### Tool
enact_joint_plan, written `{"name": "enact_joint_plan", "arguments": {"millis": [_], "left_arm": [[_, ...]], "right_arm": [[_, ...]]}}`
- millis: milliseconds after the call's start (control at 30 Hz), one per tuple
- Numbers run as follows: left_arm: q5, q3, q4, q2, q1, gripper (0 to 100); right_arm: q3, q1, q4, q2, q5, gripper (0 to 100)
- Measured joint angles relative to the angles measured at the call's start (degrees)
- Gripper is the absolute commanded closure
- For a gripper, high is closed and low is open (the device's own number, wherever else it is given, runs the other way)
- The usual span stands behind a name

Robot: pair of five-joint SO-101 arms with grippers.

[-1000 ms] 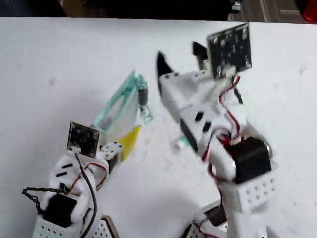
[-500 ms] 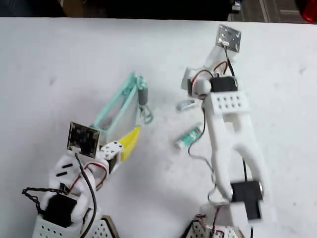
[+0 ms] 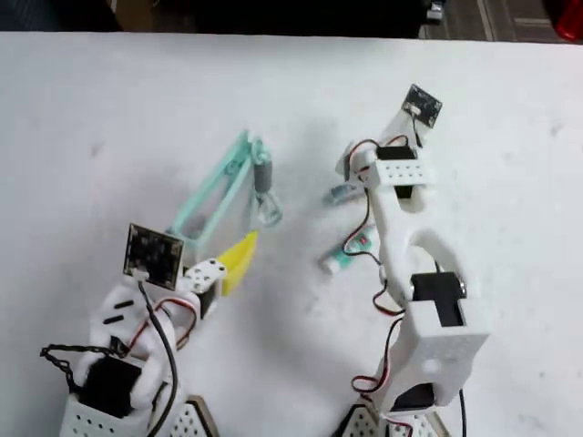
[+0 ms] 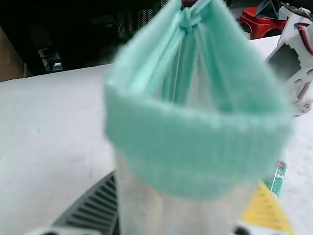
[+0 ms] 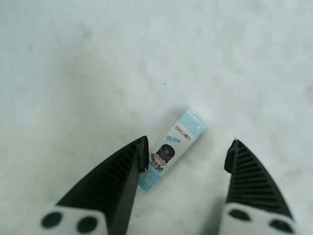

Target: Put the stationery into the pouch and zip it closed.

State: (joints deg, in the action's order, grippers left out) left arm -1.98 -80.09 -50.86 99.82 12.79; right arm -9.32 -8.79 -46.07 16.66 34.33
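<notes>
A clear pouch with teal trim lies left of centre, and my left gripper is shut on its near end. Up close, the pouch has its teal mouth gaping. My right gripper hangs open just above a small pale blue eraser, which lies on the table between the two black fingers. From above, that gripper sits over the eraser right of the pouch. A green tube lies nearer the arm's base, and the tube also appears beside the pouch.
The white table stretches wide to the left and far side. The right arm's body spans from the front edge up to the centre. A zip pull with a ring hangs off the pouch's far side.
The right arm has swung down from a raised pose and stretched out low, bringing its open gripper over the eraser. The left arm and the pouch have kept still.
</notes>
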Motion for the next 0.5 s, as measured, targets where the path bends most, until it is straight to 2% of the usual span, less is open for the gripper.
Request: {"name": "enact_joint_plan", "arguments": {"millis": [167,400,500], "left_arm": [[0.00,0.00,0.00,0.00,0.00,72],[0.00,0.00,0.00,0.00,0.00,72],[0.00,0.00,0.00,0.00,0.00,72]], "right_arm": [[0.18,0.18,-0.26,3.34,4.04,75.7],[6.77,-0.35,-0.26,9.67,4.13,75.9],[8.09,-0.35,-0.35,11.43,4.13,81.5]]}}
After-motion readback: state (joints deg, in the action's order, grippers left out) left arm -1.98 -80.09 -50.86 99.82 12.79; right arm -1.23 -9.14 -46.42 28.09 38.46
